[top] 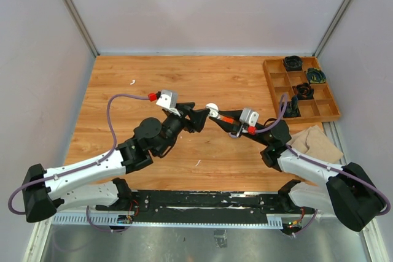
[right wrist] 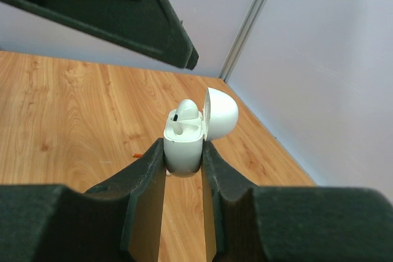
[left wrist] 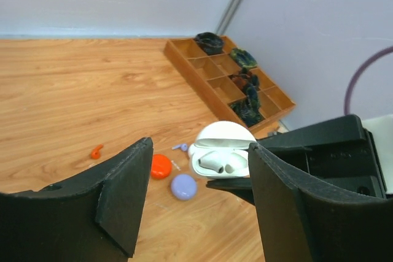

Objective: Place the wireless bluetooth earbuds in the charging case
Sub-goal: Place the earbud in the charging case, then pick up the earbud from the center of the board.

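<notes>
My right gripper (right wrist: 183, 157) is shut on the white charging case (right wrist: 182, 146) and holds it above the table with its lid (right wrist: 220, 113) open. A white earbud (right wrist: 187, 111) stands half out of one socket. In the left wrist view the case (left wrist: 222, 151) shows one white earbud in it. My left gripper (left wrist: 199, 154) is open and empty, just in front of the case; it also shows in the top view (top: 201, 116). On the table lie a small orange-red earbud (left wrist: 96, 150) and a pale purple earbud (left wrist: 181, 147).
An orange-red puck (left wrist: 161, 166) and a lilac puck (left wrist: 183, 186) lie on the wood below the case. A wooden compartment tray (top: 272, 99) with dark items stands at the right, a beige cloth (top: 316, 142) near it. A small white bit (top: 132, 81) lies far left.
</notes>
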`<state>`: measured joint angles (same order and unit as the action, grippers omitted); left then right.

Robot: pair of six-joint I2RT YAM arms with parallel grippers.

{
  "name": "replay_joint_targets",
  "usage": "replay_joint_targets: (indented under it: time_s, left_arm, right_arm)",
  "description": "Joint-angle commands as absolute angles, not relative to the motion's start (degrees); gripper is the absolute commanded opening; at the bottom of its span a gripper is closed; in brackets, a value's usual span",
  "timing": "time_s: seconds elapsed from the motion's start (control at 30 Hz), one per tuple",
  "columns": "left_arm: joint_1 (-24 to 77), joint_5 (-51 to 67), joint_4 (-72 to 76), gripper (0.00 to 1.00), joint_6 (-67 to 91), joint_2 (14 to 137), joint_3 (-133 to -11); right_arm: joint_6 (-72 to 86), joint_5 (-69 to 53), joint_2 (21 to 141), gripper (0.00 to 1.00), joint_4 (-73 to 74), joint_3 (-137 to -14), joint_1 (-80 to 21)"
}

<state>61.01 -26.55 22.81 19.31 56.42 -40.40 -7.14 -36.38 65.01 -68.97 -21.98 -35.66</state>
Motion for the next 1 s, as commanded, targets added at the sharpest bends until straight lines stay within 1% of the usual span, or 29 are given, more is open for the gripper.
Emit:
replay_joint_targets:
  time_s: [0.0, 0.13, 0.27, 0.43, 0.77, 0.97]
  left_arm:
    - [60.93, -34.89, 13.37, 0.71, 17.85, 55.78, -45.07]
    - [54.81, -31.81, 3.88, 0.73, 19.85, 56.55, -48.60]
    - [48.92, -29.64, -1.27, 0.75, 19.64, 57.51, -50.78]
    - [39.12, -22.50, -6.74, 0.77, 20.15, 60.63, -54.00]
    - [21.49, -13.38, -15.63, 0.76, 15.99, 73.47, -62.56]
    - [14.04, -10.48, -17.38, 0.73, 11.41, 83.66, -68.22]
  right_arm:
    - [-8.83, -34.00, 64.87, 0.01, -71.96, -20.15, -37.44]
    - [-9.78, -33.35, 64.86, 0.01, -72.48, -18.92, -37.43]
    - [-10.47, -33.32, 64.03, 0.01, -72.16, -17.96, -37.42]
    - [-11.38, -33.51, 63.11, 0.01, -70.66, -17.05, -37.41]
    - [-12.06, -33.36, 62.47, 0.01, -71.46, -14.92, -37.43]
    - [-12.84, -33.23, 61.37, 0.01, -70.53, -14.26, -37.44]
